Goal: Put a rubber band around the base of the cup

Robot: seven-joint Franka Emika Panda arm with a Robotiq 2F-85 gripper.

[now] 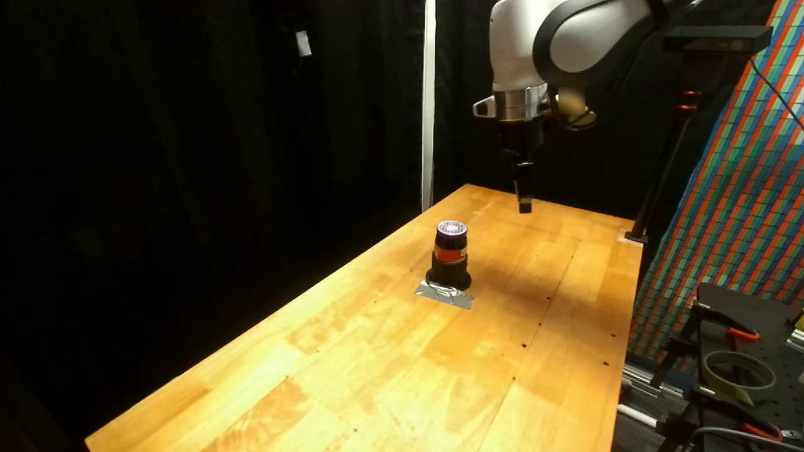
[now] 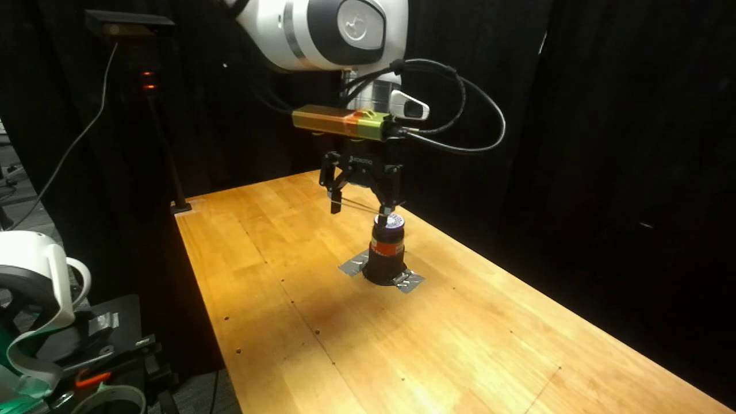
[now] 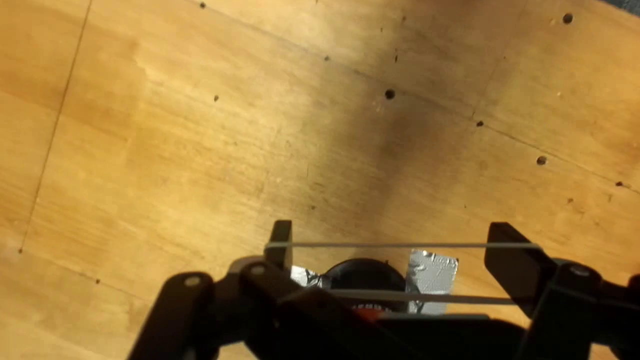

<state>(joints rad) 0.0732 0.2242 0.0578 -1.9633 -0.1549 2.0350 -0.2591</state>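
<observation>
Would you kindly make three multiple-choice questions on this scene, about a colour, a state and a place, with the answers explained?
1. What colour is the stripe on the cup?
A blue; B orange-red; C green
2. How is the gripper?
A open; B shut on the cup; C shut on nothing
3. Where is the rubber band?
A around the cup's base; B on the table; C across the fingers

1 B: both exterior views show it.
2 A: the fingers stand well apart.
3 C: in the wrist view it spans both fingers.
</observation>
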